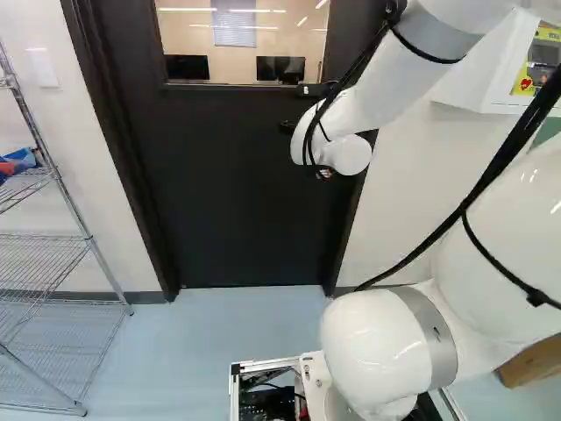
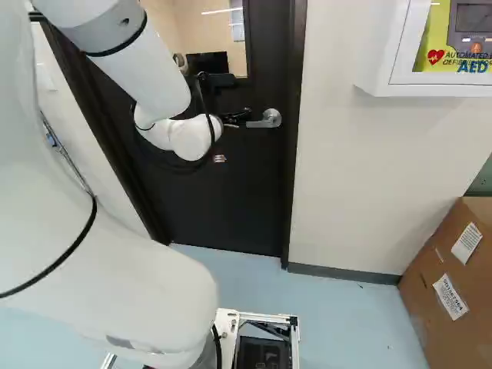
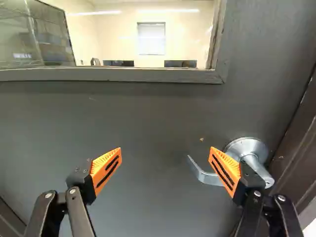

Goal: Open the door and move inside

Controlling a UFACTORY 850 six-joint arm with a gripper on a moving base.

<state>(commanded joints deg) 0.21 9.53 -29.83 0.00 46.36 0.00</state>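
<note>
The gripper (image 2: pixel 237 117) is facing the door (image 1: pixel 237 193), holding its fingers spread wide, and one orange pad (image 3: pixel 225 170) is covering part of the metal handle (image 2: pixel 270 119); I can't tell whether they're touching. That handle is sitting near the door's right edge, below the lower right corner of the window (image 1: pixel 223 31). The door is standing closed in its dark frame (image 2: pixel 295 154). To its right, a white cabinet (image 2: pixel 384 69) is hanging on the wall, with a cardboard box (image 2: pixel 430 307) resting below; leftward, a wire shelf (image 1: pixel 53 254) is standing by the wall.
</note>
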